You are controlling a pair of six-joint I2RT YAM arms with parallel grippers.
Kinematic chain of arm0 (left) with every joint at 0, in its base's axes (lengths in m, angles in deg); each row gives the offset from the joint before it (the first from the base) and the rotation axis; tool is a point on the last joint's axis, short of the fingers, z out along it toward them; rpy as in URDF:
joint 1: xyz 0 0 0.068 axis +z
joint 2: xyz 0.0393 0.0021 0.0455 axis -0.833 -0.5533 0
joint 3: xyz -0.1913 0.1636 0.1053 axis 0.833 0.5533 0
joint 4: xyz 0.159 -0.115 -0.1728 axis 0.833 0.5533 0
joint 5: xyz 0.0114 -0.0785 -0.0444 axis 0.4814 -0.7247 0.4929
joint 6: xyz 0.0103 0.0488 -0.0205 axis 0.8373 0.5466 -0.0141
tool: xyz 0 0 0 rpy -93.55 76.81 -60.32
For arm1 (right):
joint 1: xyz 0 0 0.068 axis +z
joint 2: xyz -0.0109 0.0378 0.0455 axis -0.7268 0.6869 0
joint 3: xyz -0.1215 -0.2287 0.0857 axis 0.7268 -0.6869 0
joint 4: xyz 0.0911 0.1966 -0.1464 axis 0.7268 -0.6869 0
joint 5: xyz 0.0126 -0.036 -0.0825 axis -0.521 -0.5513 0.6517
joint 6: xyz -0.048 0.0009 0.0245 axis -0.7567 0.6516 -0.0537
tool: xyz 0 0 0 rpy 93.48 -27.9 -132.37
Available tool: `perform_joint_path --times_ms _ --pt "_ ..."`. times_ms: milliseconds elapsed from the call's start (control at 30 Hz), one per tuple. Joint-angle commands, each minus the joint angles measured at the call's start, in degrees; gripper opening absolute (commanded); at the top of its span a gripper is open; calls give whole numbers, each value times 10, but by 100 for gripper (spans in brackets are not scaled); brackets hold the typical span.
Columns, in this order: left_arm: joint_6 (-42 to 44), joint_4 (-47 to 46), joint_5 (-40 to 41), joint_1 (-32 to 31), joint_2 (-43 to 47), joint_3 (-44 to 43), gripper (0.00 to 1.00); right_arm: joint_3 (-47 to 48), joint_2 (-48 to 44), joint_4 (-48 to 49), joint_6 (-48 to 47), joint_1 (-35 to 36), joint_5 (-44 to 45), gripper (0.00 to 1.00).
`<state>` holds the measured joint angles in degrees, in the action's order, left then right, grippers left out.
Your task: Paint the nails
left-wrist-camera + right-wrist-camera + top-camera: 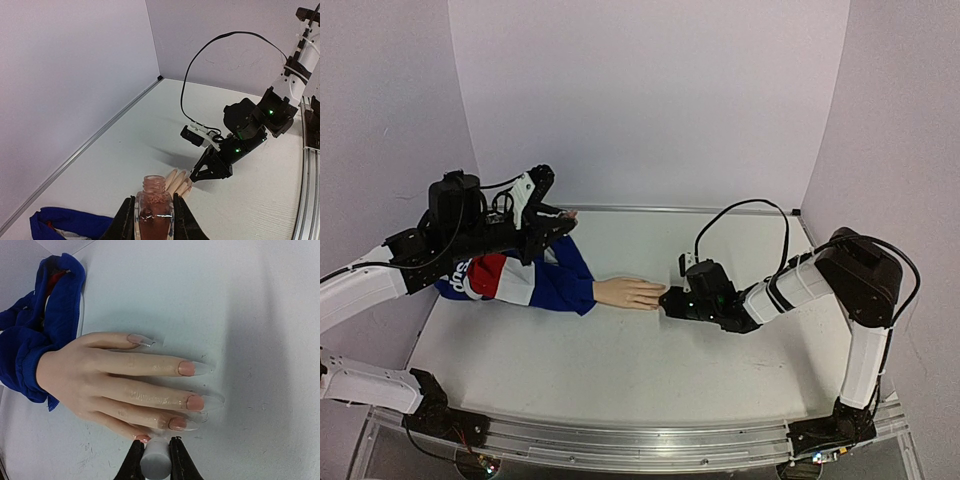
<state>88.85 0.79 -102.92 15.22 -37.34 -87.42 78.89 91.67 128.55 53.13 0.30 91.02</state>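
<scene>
Left fingers (126,221) clamp the open bottle (154,207) upright, likely to avoid spills. Right fingers (134,462) pinch a white cap (155,463) right at the hand's (95,380) little finger, likely brushing it. The nails (186,368) face up, hand flat on the worktop (260,315).

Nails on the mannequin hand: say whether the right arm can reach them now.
Probably yes: the right gripper, shut on a white cap, sits right by the nails with nothing in between.
</scene>
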Motion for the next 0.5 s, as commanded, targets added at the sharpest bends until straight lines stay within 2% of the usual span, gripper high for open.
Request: perform_joint_path --times_ms 0,467 --pt "6 -18 -12 1 3 -8 0 12 -10 -3 2 0 13 0" --pt "4 -18 -14 1 0 -9 0 10 -19 -7 2 0 18 0"
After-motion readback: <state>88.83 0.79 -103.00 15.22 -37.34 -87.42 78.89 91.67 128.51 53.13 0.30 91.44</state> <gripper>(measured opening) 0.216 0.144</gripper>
